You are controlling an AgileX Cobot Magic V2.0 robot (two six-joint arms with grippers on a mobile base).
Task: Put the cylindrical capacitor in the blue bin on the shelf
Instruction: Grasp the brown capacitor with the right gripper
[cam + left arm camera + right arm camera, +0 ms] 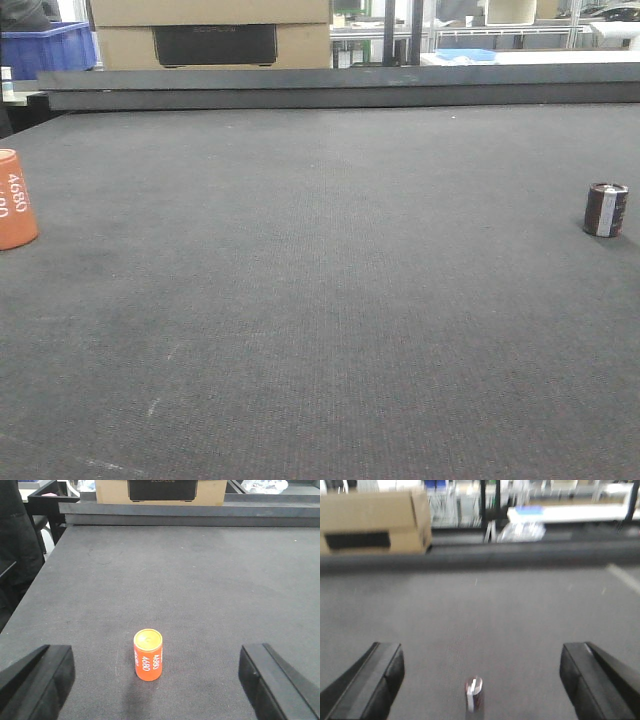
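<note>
The capacitor (606, 210) stands upright on the dark table mat (320, 300), out at 3 o'clock in the front view, close to the right edge of the picture. It has a dark brown body, a pale stripe facing the camera and a silvery rim on top. Nothing touches it.

In the right wrist view, which is blurred, the capacitor (474, 694) sits at 6 o'clock. It lies in the gap of the right pincer (481, 655), whose fingers (592, 680) are spread wide apart at 4 and 8 o'clock, well clear of it on both sides.

An orange can (15, 198) marked "4680" stands upright at 9 o'clock in the front view, well apart from the capacitor across the mat. The left wrist view shows the orange can (148, 655) at 6 o'clock, inside the gap of the left pincer (156, 660). The fingers (45, 680) of that pincer are likewise spread wide and touch nothing.

Past the raised far edge of the table, a cardboard box (210, 30) sits at 11 o'clock. A blue bin (45, 48) is at 10 o'clock; what it rests on cannot be told.
</note>
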